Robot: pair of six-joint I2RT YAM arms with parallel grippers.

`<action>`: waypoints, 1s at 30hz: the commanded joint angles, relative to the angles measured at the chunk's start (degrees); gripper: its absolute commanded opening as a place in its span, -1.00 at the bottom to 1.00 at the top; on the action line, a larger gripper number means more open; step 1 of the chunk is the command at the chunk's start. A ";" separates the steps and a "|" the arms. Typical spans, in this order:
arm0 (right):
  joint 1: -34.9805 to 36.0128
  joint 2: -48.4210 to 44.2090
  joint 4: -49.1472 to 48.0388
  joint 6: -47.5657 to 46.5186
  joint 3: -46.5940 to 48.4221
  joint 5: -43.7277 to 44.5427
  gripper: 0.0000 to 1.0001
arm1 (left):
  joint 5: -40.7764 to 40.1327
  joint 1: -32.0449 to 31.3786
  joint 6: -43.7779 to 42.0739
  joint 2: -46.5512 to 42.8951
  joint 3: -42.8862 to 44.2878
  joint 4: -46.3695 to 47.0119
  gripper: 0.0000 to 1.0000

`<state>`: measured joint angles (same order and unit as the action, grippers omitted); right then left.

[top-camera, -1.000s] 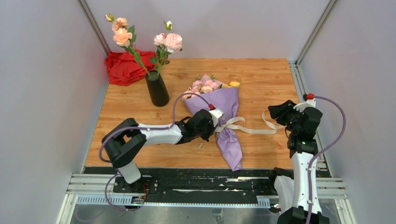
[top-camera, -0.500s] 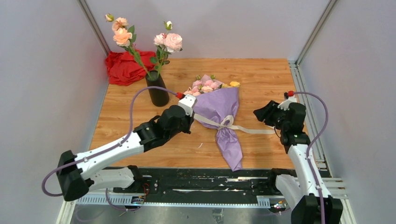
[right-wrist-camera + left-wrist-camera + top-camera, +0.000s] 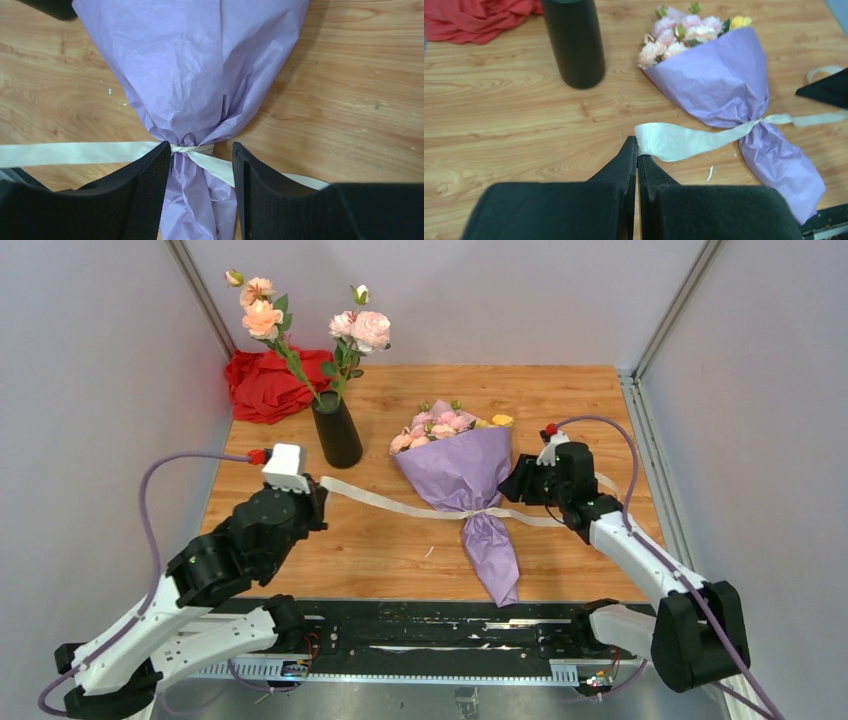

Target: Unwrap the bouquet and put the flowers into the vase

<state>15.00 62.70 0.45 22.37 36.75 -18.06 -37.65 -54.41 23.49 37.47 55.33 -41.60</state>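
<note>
The bouquet [image 3: 465, 470] lies on the wooden table, a lilac paper cone with its narrow end toward me. Its small pink and yellow flowers [image 3: 440, 423] poke out at the far end. A cream ribbon [image 3: 390, 502] is still knotted round the neck and stretches left in a long strip. My left gripper [image 3: 318, 488] is shut on that strip's end [image 3: 659, 142]. My right gripper [image 3: 200, 152] is open, its jaws standing on either side of the knotted neck [image 3: 192, 148]. The black vase [image 3: 336, 430] stands left of the bouquet.
Two taller stems with peach and pink roses [image 3: 262, 315] stand in the vase. A crumpled red cloth [image 3: 265, 385] lies at the back left corner. The ribbon's other tail [image 3: 605, 483] trails right behind my right arm. Grey walls close in both sides.
My left gripper has drawn back to the left with the ribbon end, pulling the bow out into a long strip. My right gripper has moved left to the bouquet's neck and opened wider.
</note>
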 commanded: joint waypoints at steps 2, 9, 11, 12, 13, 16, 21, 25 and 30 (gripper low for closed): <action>6.77 7.04 -2.01 -2.45 3.79 5.20 0.05 | -6.83 -0.12 2.48 -2.60 2.76 -8.41 -0.93; 16.74 18.47 1.46 -4.81 11.19 10.22 0.08 | -4.05 -0.17 3.40 -2.21 -0.27 -5.17 0.67; 18.03 21.38 3.01 -5.60 13.25 11.51 0.21 | -2.77 -0.12 3.53 -2.35 -1.53 -3.57 0.98; 18.39 23.33 3.75 -6.09 14.25 12.42 0.25 | -2.09 -0.16 3.58 -2.51 -2.11 -2.84 0.99; 18.73 24.60 4.38 -6.29 15.06 13.22 0.26 | -1.16 -0.17 3.67 -2.57 -2.86 -2.09 1.00; 18.81 27.77 4.86 -6.35 16.28 15.13 0.04 | 0.23 -0.17 3.80 -2.51 -4.17 -0.59 1.00; 18.77 31.16 4.75 -5.35 18.09 17.11 -0.91 | 2.04 -0.11 4.00 -1.94 -6.17 1.31 1.00; 18.03 34.55 4.42 -3.99 22.50 17.05 -1.00 | 3.43 -0.16 3.87 -1.04 -7.12 2.74 1.00; 16.57 40.71 4.43 -1.89 30.40 14.64 -1.00 | 4.49 -0.15 3.56 0.02 -7.66 3.61 1.00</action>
<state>32.77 99.31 4.21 18.39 62.22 -3.07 -34.50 -54.46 26.85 36.93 48.53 -40.27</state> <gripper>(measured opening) 0.009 0.997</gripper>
